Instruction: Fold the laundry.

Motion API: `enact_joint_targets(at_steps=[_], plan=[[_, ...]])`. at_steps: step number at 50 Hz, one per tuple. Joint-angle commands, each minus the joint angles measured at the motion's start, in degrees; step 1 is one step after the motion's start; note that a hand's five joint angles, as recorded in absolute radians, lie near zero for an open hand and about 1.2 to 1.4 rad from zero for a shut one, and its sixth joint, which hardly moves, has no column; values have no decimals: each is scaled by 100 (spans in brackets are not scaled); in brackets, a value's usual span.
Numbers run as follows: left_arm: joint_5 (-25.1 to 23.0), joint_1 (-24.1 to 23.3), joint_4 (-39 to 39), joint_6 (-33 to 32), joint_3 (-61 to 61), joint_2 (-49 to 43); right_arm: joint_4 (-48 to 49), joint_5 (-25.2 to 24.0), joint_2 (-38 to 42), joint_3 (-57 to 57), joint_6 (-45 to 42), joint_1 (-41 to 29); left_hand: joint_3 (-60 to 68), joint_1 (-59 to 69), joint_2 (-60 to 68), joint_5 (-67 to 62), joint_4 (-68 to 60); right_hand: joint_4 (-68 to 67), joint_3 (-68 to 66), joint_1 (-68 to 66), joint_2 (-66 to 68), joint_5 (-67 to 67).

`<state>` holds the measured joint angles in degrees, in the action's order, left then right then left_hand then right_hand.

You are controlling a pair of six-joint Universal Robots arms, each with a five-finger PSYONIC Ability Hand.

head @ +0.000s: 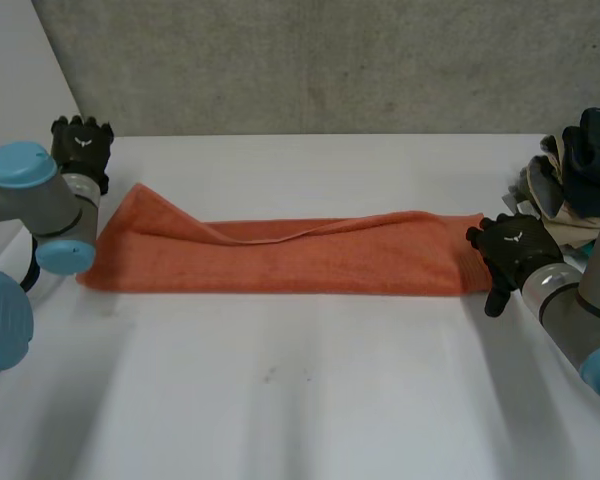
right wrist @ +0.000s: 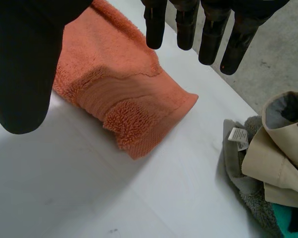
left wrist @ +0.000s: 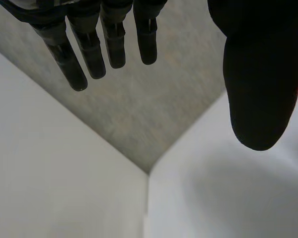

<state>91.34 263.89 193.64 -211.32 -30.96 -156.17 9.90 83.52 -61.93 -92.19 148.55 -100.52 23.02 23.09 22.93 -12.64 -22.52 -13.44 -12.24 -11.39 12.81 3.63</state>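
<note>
A grey, rough wall closes off the far side of a white bench. An orange towel lies flat on the bench, already doubled lengthwise into a narrow strip. Its long axis runs straight across from one arm to the other, with a short end facing each hand.

The right hand hovers at its end of the strip. From that wrist, the fingers hang straight and the thumb stands wide of them. The towel's folded end lies on the bench below them, and nothing is held.

The left hand sits further off, behind the far corner of the opposite end and apart from the cloth. Its fingers are straight and empty, pointing toward the wall.

A heap of other laundry waits at the bench's right edge, just beyond the right hand.

I'd judge the next fold brings one short end over to the other. The right hand is the better placed, needing only to drop and pinch. The left would first have to come forward to its corner.
</note>
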Motion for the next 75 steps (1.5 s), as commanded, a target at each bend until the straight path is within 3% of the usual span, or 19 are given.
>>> enact_joint_targets(at_steps=[1, 7, 13, 21, 32, 45, 49, 54, 57, 71, 75], plan=[[-520, -48, 357, -128, -2158, 1263, -6, -11, -21, -44, -11, 67, -506, -513, -498, 469, 457, 344, 224, 139, -281, -363], [-608, -145, 1149, -137, -3433, 2090, -6, -3, -21, -1, -2, 85, -439, -446, -431, 402, 390, 344, 224, 139, -281, -363], [-818, -347, 1000, -102, -3944, 2275, 3, -3, -21, 8, 7, 68, -439, -446, -431, 401, 390, 344, 224, 139, -281, -363], [-1601, -593, 701, -111, -3989, 2231, 3, -3, -21, -27, -2, 41, -473, -480, -465, 435, 423, 344, 224, 139, -281, -363], [-1830, -822, 359, -120, -2741, 1195, 3, -3, -21, -36, -2, 32, -490, -497, -481, 452, 440, 344, 224, 139, -281, -363], [-1839, -901, 68, -128, -2065, 755, 56, -3, -3, -18, -19, 32, -406, -413, -398, 368, 356, 344, 224, 139, -281, -363], [-1698, -866, 77, -111, -1108, 272, 65, -3, 6, -18, -19, 24, -120, -127, -112, 82, 71, 344, 224, 139, -281, -363], [-1023, -761, 77, -120, 893, -807, 117, -3, 6, -62, -19, 15, 65, 58, 73, -102, -114, 344, 224, 139, -281, -363], [-942, -752, 16, -120, 1206, -1012, 126, -3, 6, -88, -19, 24, 65, 59, 74, -103, -115, 344, 224, 139, -281, -363], [-960, -822, 604, -102, -2071, 1105, 126, -3, -3, -53, -2, 76, -120, -126, -111, 82, 70, 344, 224, 139, -281, -363], [-1161, -848, 587, -93, -2669, 1527, 126, -3, -3, -18, -2, 76, -254, -261, -246, 217, 205, 344, 224, 139, -281, -363]])
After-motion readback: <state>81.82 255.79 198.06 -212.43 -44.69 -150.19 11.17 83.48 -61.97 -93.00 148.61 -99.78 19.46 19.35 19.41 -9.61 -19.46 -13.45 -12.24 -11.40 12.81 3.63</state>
